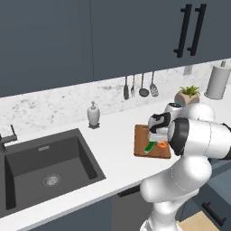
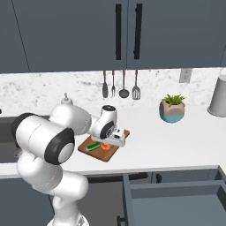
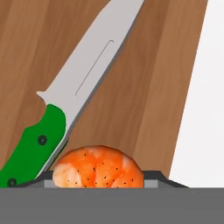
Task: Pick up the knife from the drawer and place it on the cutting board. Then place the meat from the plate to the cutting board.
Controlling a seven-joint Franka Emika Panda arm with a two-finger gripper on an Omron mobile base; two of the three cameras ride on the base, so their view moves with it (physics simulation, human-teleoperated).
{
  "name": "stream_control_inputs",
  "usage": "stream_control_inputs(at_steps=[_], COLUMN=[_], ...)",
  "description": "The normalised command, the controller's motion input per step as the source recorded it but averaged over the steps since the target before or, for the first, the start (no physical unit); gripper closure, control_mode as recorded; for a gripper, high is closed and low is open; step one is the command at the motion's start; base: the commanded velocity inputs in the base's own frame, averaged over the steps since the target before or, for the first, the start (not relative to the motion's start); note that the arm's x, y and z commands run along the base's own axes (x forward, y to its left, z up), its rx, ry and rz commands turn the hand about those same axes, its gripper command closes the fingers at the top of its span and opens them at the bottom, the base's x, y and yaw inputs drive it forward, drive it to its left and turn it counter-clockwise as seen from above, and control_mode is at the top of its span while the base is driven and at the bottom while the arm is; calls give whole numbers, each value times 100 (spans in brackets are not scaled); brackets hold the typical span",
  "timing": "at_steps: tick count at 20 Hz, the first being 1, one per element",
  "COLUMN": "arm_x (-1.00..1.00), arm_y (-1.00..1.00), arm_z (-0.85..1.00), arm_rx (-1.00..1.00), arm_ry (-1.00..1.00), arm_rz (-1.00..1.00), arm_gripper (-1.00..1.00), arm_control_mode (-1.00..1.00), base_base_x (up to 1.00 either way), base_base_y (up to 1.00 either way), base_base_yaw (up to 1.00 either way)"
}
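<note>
The brown cutting board [image 1: 140, 145] [image 2: 111, 153] [image 3: 144, 87] lies on the white counter right of the sink. On it rests the green-handled knife [image 1: 149, 147] [image 2: 93, 146] [image 3: 65, 105], with its blade pointing away in the hand view. My gripper [image 1: 159, 140] [image 2: 108, 142] [image 3: 98, 181] hangs low over the board, shut on the orange-pink meat [image 1: 161, 145] [image 2: 105, 146] [image 3: 98, 168], right beside the knife handle. The blue-grey drawer [image 2: 176, 198] stands pulled out below the counter. The plate is hidden.
A dark sink [image 1: 45, 167] lies to the left, with a soap dispenser [image 1: 93, 113] behind it. Utensils [image 2: 119, 86] hang on the back wall. A potted plant [image 2: 173, 108] and a paper towel roll [image 1: 219, 81] stand further right.
</note>
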Motion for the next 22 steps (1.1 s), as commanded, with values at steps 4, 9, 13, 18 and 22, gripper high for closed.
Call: stream_control_inputs(at_steps=[4,9,13,18,22], arm_x=[4,0,0,0,-6], arm_y=[0,0,0,2,0], arm_z=[-1,0,1,30,47], arm_rx=[2,3,1,0,0], arm_ry=[0,0,0,-1,-5], arm_rz=[0,-1,-1,-2,-3], arm_gripper=[-100,-100,-100,-100,-100], arm_control_mode=[-100,-100,-100,-100,-100], base_base_x=[0,0,0,0,0], base_base_y=[0,0,0,0,0], base_base_yaw=[0,0,0,0,0])
